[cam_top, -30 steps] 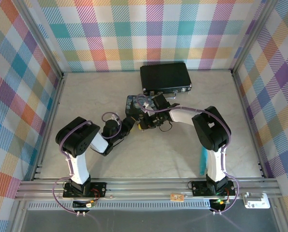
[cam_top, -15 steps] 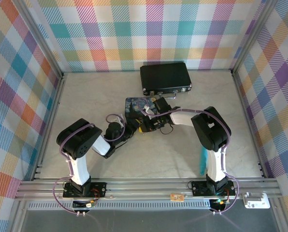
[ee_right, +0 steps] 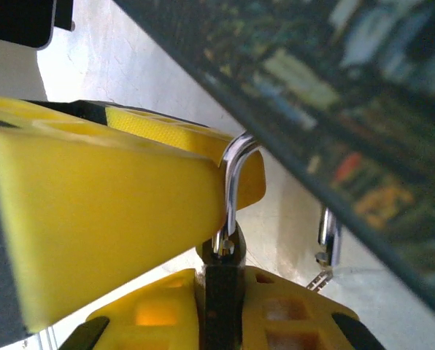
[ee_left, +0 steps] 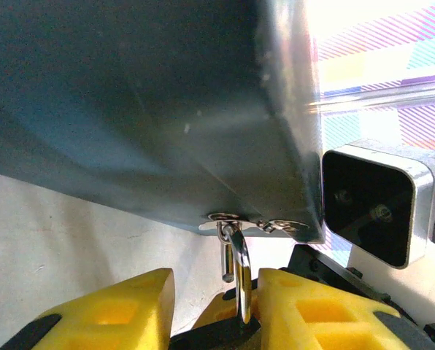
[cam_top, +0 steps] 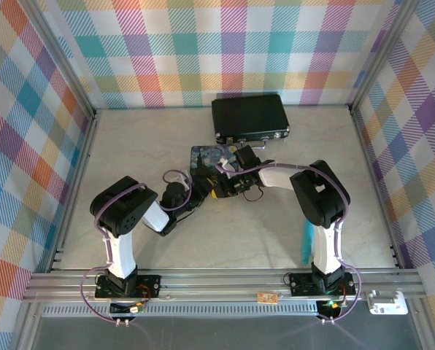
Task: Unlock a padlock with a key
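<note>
My right tool (ee_right: 221, 310) squeezes the dark padlock (ee_right: 222, 273), low in the frame. My left tool (ee_left: 216, 295) stands open around its shackle (ee_left: 244, 281).

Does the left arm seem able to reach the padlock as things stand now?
Likely yes: the shackle of the padlock sits between the fingers of the left pincer, under the tin; the right pincer grips its body.
</note>
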`<action>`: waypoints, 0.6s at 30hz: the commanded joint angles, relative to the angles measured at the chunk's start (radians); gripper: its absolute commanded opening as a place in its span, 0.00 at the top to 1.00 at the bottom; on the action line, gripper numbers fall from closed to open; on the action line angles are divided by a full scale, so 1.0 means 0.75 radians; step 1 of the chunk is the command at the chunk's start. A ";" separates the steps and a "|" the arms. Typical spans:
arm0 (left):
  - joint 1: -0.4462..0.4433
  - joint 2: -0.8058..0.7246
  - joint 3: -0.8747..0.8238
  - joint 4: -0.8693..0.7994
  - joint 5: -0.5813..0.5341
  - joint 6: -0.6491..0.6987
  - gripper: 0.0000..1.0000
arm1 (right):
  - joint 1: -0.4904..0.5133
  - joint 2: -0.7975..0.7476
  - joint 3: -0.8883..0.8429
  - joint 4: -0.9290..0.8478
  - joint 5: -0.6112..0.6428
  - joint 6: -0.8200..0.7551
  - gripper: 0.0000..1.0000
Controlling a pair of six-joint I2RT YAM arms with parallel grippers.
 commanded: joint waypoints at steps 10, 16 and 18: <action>-0.007 0.005 0.117 0.095 0.163 0.040 0.75 | 0.025 0.032 0.070 -0.150 -0.084 -0.114 1.00; -0.007 -0.013 0.111 0.101 0.164 0.052 0.96 | 0.025 0.036 0.077 -0.140 -0.096 -0.099 0.99; -0.007 -0.021 0.105 0.097 0.158 0.058 1.00 | 0.025 0.032 0.080 -0.140 -0.095 -0.091 0.94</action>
